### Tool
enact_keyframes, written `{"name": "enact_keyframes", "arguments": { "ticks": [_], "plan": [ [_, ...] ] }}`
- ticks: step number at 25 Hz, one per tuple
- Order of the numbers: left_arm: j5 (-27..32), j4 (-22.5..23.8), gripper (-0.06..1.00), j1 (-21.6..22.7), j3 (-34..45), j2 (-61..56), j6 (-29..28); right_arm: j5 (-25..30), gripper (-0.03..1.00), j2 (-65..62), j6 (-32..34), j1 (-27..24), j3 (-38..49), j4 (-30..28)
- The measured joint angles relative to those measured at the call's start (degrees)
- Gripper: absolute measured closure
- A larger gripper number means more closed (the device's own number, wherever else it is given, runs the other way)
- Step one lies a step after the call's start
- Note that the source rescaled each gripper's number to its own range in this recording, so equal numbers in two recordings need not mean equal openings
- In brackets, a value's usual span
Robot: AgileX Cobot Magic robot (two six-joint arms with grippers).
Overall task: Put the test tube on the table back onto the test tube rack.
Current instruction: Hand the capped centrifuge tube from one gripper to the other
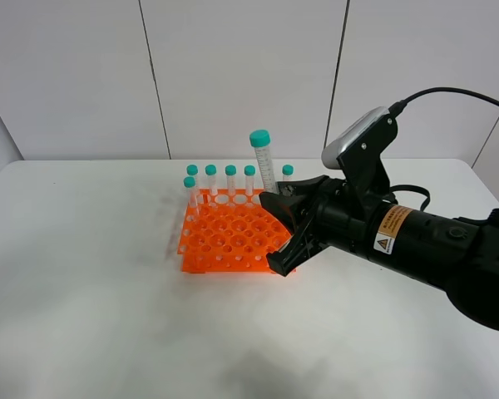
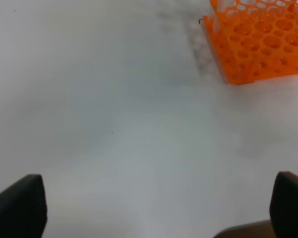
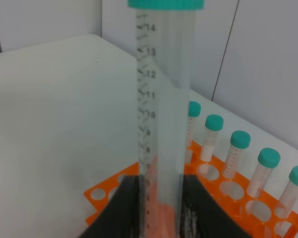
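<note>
Upright over test tube rack, test tube sits clamped in right tool, likely for straight insertion; left tool wide, empty.

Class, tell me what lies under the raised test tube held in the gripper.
The test tube rack lies below the test tube. The right gripper covers its tip, so the hole beneath is hidden.

Counting from the high camera, there's one orange test tube rack and one white table. I get seven teal-capped test tubes total: six standing along the rack's far side, plus one test tube raised on the right. One gripper too, the right gripper.
</note>
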Motion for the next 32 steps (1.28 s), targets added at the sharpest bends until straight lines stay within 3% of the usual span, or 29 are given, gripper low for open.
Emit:
{"name": "enact_keyframes", "arguments": {
  "ticks": [5, 11, 16, 19, 23, 29, 32],
  "plan": [
    [-0.63, -0.85, -0.06, -1.46, -4.59, 6.66, 3.18, 0.19, 0.95, 0.00, -0.25, 0.00, 0.00, -0.22],
    [-2.71, -1.58, -0.06, -11.87, -8.39, 11.78, 4.13, 0.23, 0.95, 0.00, -1.25, 0.00, 0.00, -0.22],
    [-12.46, -3.22, -0.06, -14.74, -8.51, 17.91, 4.97, 0.25, 0.95, 0.00, -1.46, 0.00, 0.00, -0.22],
    [-19.61, -7.33, -0.06, -14.74, -8.77, 24.50, 8.89, 0.25, 0.95, 0.00, -1.46, 0.00, 0.00, -0.22],
    [-24.84, -14.90, -0.06, -14.74, -10.58, 34.63, 15.19, 0.57, 0.95, 0.00, -1.46, 0.00, 0.00, -0.22],
    [-27.26, -28.14, -0.06, -14.74, -18.38, 47.64, 28.59, 1.06, 0.95, 0.00, -1.46, 0.00, 0.00, -0.22],
    [-27.49, -37.03, -0.06, -14.74, -22.30, 52.79, 35.01, 1.11, 0.95, 0.00, -1.46, 0.00, 0.00, -0.22]
  ]
}}
